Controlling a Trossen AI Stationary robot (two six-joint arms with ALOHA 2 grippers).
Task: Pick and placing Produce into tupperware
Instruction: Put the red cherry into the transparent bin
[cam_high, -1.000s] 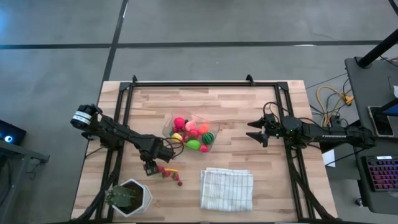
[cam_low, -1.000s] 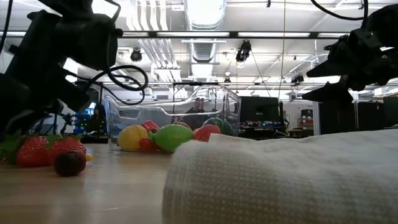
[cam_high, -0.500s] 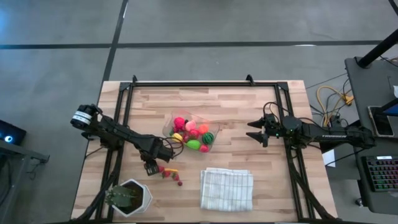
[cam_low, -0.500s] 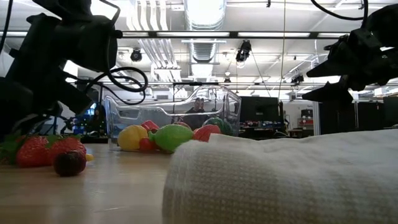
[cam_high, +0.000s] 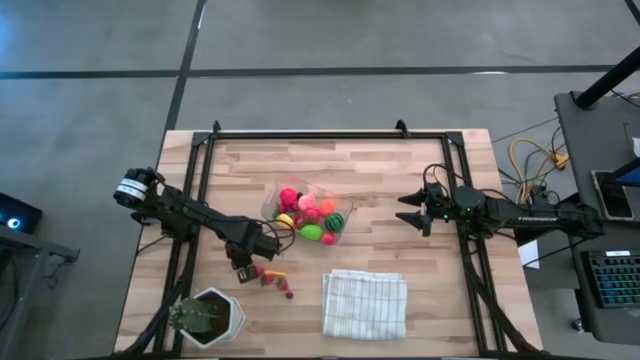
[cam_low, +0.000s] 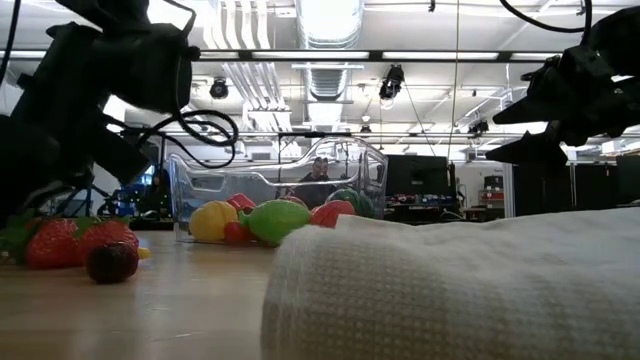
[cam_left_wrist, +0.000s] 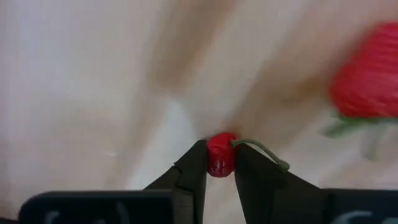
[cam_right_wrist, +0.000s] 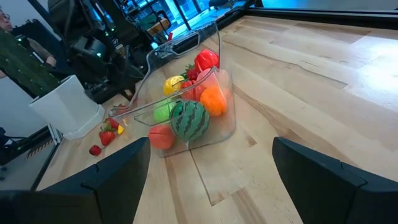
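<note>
Produce: 1 small red berry (cam_left_wrist: 220, 155) with a green stem is sitting pinched between the fingers of the left gripper (cam_left_wrist: 219, 163), low over the wood table (cam_high: 400, 190) near the other loose berries (cam_high: 275, 281). More produce is lying in the tupperware (cam_high: 305, 212) at mid-table, including a striped green ball (cam_right_wrist: 189, 121) and an orange piece (cam_right_wrist: 214, 100). A folded white cloth (cam_high: 364, 303) and a potted plant (cam_high: 205, 316) are sitting along the near edge. The right gripper (cam_high: 410, 212) is hovering right of the tupperware, fingers spread, holding nothing.
</note>
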